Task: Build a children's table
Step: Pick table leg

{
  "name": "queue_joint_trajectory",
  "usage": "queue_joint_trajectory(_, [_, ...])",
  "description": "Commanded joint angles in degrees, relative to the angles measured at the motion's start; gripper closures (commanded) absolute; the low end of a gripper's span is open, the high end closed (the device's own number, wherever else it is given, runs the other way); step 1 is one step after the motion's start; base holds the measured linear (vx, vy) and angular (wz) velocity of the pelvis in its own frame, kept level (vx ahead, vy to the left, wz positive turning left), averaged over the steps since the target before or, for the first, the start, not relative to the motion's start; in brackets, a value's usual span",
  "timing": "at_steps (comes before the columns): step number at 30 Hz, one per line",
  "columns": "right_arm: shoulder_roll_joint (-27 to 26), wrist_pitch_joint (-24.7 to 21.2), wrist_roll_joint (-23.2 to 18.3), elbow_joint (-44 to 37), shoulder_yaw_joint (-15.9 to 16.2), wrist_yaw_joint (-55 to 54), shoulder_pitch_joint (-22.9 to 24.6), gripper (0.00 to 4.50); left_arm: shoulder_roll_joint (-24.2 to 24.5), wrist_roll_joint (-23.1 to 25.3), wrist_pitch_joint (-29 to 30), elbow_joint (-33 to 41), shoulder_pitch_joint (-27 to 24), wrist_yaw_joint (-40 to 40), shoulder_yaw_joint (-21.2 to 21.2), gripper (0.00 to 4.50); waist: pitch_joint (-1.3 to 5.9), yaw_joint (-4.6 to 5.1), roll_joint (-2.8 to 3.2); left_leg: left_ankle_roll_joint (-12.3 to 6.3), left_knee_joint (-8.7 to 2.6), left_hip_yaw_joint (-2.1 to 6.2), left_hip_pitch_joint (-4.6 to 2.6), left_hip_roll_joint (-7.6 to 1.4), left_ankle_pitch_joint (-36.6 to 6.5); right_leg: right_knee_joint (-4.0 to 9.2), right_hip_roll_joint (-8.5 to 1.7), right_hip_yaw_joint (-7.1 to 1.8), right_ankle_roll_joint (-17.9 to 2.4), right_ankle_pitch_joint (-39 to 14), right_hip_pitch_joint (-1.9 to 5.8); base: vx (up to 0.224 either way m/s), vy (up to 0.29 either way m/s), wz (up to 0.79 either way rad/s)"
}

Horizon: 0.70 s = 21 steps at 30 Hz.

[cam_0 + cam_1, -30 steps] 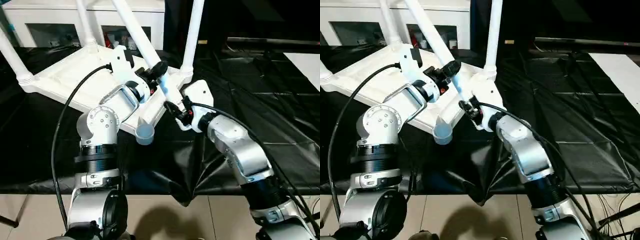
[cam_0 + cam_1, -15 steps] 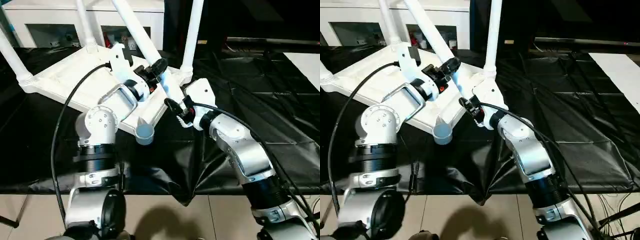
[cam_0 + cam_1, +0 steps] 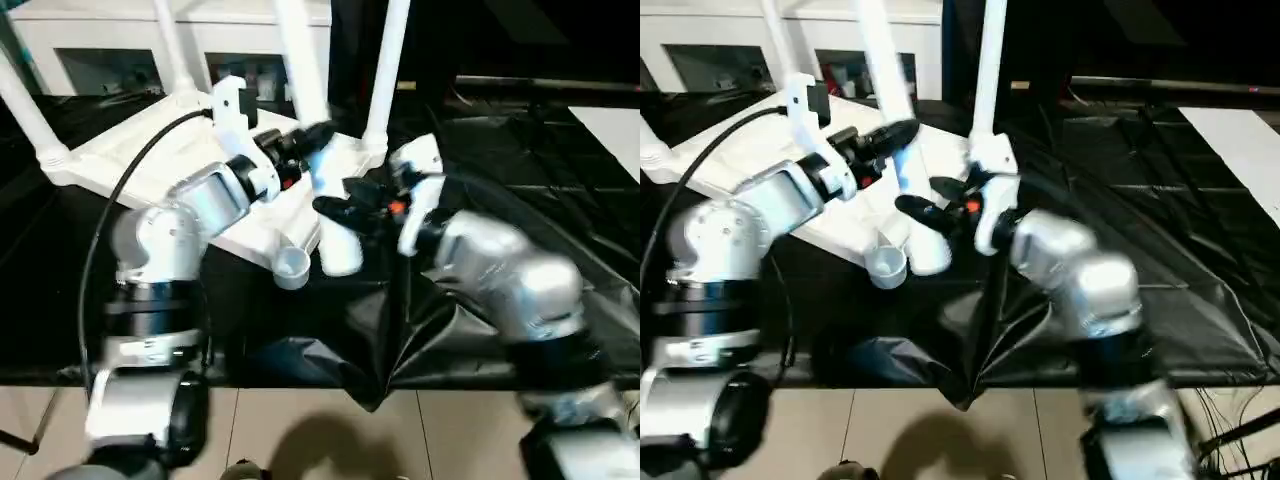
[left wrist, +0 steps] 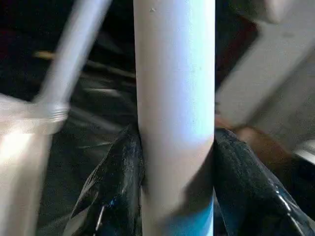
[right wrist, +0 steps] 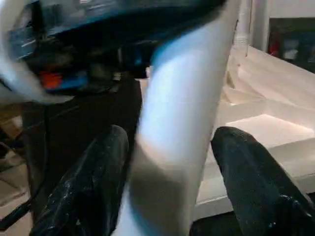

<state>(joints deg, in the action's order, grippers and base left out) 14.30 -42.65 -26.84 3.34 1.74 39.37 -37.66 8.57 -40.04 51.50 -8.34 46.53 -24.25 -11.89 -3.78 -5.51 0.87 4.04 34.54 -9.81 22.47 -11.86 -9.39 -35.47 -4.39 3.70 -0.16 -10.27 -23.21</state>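
**Fourth leg held between both tools at the near corner of the upturned tabletop**

Left eye view. The white tabletop (image 3: 160,165) lies underside up on the surface (image 3: 560,180), which is draped in black sheeting, toward its far left part. Three fitted legs rise from corner sockets: one at the left corner (image 3: 25,110), one at the far corner (image 3: 172,50), one at the right corner (image 3: 385,70). The loose leg (image 3: 318,150) stands nearly upright just beside the near corner socket (image 3: 292,263), its lower end held in the air beside that open socket, not in it. The left tool (image 3: 312,140) is clamped on the loose leg partway up. The right tool (image 3: 340,210) reaches in from the right at the leg's lower part. The right half of the surface is bare sheeting, open for movement; its near edge has a crumpled fold hanging over. A white cabinet (image 3: 90,35) stands beyond the far edge.

Right eye view. Same arrangement; the near corner socket sits at the tabletop's near corner.

Left wrist view. Both black fingers (image 4: 123,182) press against the loose leg from either side.

Right wrist view. The fingers (image 5: 246,182) straddle the loose leg with a visible gap on one side; whether they grip cannot be told. The tabletop's ribbed underside lies beyond.
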Motion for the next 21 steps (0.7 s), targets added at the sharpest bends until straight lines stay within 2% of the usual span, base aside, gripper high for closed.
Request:
queue_joint_trajectory(1, [0.77, -2.97, -2.28, 1.05, -1.07, 1.28, -1.24, 1.54, 0.84, -2.81, 1.96, 2.62, 0.33, -3.24, 0.91, 2.67, 4.89, -0.2, -0.79, -0.69, -3.37, -0.25, -1.11, -0.49, -5.47, 2.98, -2.91, -2.22, -13.46, -3.12, 3.56, 0.0, 0.0, 0.0])
queue_joint_trajectory(4, [1.77, -5.33, -4.11, 2.08, -1.57, 2.9, -2.18, 1.54, 2.23, -4.54, 3.36, 3.93, 0.05, -7.31, 1.96, 2.67, 4.89, -0.37, -0.7, -0.49, -3.36, -0.25, -1.14, -0.48, -5.92, 3.1, -2.93, -2.23, -12.75, -4.85, 3.53, 0.0, 0.0, 0.0])
queue_joint_trajectory(8, [3.94, -8.68, -6.3, 2.29, -0.63, 7.22, -2.74, 1.54, 3.16, -7.27, 4.69, 4.91, 0.19, -11.83, 1.49, 2.67, 4.8, -0.54, -0.76, 0.11, -3.4, -0.26, -1.18, -0.48, -6.76, 3.37, -2.92, -2.28, -11.76, -7.17, 3.48, 0.0, 0.0, 0.0])
queue_joint_trajectory(13, [5.42, -11.49, -8.09, 1.51, -0.26, 10.35, -2.55, 1.54, 5.32, -8.4, 5.35, 5.93, -0.44, -15.87, 2.57, 2.67, 4.74, -0.72, -0.77, 0.62, -3.47, -0.22, -1.2, -0.51, -7.26, 3.44, -2.97, -2.27, -11.02, -8.98, 3.37, 0.0, 0.0, 0.0])
queue_joint_trajectory(16, [6.32, -12.28, -8.73, 1.21, 0.13, 11.21, -2.3, 1.87, 6.26, -7.52, 4.72, 5.26, -0.59, -16.87, 3.18, 2.67, 4.73, -0.81, -0.71, 1.11, -3.53, -0.19, -1.25, -0.52, -7.69, 3.56, -2.91, -2.27, -10.29, -10.37, 3.24, 0.0, 0.0, 0.0])
queue_joint_trajectory(19, [6.91, -12.51, -8.98, 0.86, 0.62, 11.72, -1.89, 1.93, 6.31, -7.13, 4.29, 4.55, -0.33, -16.99, 3.01, 2.67, 4.72, -0.98, -0.75, 1.54, -3.56, -0.16, -1.25, -0.57, -7.94, 3.61, -2.9, -2.27, -9.76, -10.98, 3.23, 0.0, 0.0, 0.0])
queue_joint_trajectory(20, [6.84, -12.5, -8.86, 0.69, 0.84, 11.77, -1.75, 2.22, 6.4, -7.11, 4.06, 4.3, -0.26, -17.11, 2.95, 2.68, 4.77, -1.07, -0.7, 1.67, -3.53, -0.17, -1.25, -0.56, -7.76, 3.6, -2.95, -2.28, -9.7, -10.79, 3.23, 0.0, 0.0, 0.0])
queue_joint_trajectory(21, [6.81, -12.51, -8.84, 0.65, 0.89, 11.77, -1.72, 2.31, 6.42, -7.09, 4.02, 4.23, -0.25, -17.15, 2.94, 2.68, 4.78, -1.05, -0.77, 1.67, -3.52, -0.18, -1.22, -0.51, -7.68, 3.57, -2.9, -2.28, -9.73, -10.59, 3.21, 0.0, 0.0, 0.0])
